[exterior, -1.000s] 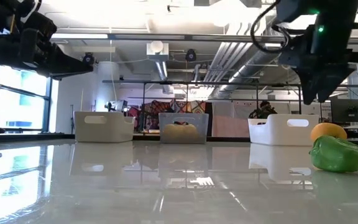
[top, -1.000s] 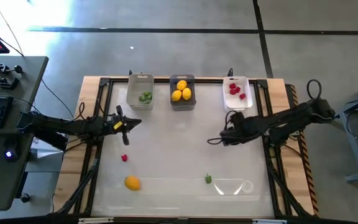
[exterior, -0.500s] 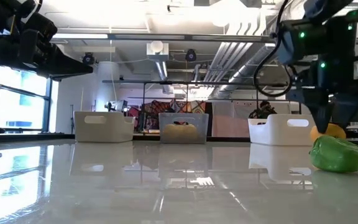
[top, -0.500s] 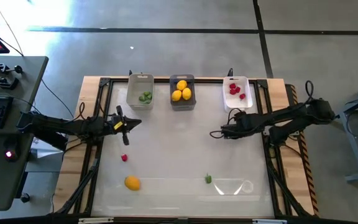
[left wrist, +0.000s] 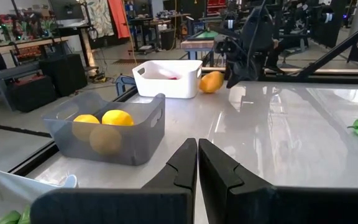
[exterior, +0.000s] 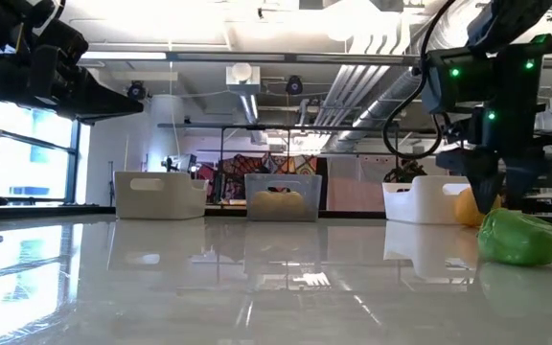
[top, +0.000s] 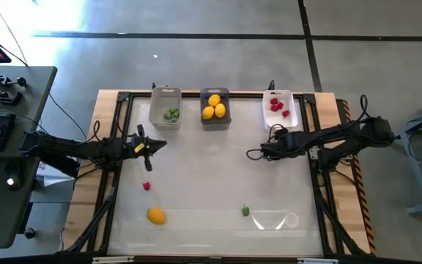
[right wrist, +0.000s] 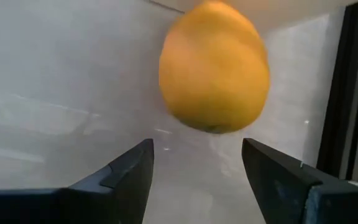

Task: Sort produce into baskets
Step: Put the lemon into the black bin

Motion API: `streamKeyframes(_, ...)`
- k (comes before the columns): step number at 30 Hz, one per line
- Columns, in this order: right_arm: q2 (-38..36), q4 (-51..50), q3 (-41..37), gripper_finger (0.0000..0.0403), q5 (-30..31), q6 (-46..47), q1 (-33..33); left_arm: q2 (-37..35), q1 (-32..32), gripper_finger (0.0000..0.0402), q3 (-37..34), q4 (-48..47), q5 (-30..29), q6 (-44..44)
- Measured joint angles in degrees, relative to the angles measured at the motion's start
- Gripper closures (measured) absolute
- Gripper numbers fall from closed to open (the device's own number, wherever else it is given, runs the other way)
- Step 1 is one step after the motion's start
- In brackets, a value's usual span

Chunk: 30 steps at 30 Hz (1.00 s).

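The right tool point(right wrist: 196, 149) is seen low over the bench point(top: 211, 169) with its two fingers spread well apart, and nothing is held in it. An orange fruit point(right wrist: 214, 65) is found just ahead of the fingertips, not yet between them. In the left wrist view it shows on the bench just beside the white tub point(left wrist: 166, 82), upper middle of that frame; in the high view it's hidden under the arm.

Handling-wise, it's probably a light, hard toy with a smooth rounded skin, so it could easily roll or squirt out if pinched off-centre. A grip across its widest part, fingers on opposite sides, would be the safest bet.

The white tub's wall is close by and could be clipped if the fruit gets nudged that way. Red berries point(top: 277, 106) are already lying in that tub, lemons point(left wrist: 117, 117) in the grey tub point(left wrist: 123, 146), and green bits point(top: 171, 114) in the clear tub point(top: 165, 97), all along the top of the high view.

Left loose on the bench: a red berry point(top: 146, 185), a second orange fruit point(top: 156, 215) and a green pepper point(top: 245, 211), lower in that frame, well apart from the right tool.

The left tool point(left wrist: 197, 165) is parked at mid-left of the high view, fingers pressed together, empty.
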Motion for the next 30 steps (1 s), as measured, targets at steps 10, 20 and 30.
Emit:
streamKeyframes(10,0.0,-2.32,4.73,0.0166,4.11,-14.12,0.0,-0.01,-0.02,0.0399,0.0,0.0,0.0,0.0)
streamKeyframes(20,0.0,-0.79,5.03,0.0166,3.7,-31.11,-6.0,0.01,0.0,0.0399,0.0,-0.32,0.0,0.0)
streamKeyframes(30,0.0,2.42,5.03,0.0166,-4.47,-56.78,-12.1,-0.01,-0.02,0.0399,0.0,-0.44,0.0,0.0)
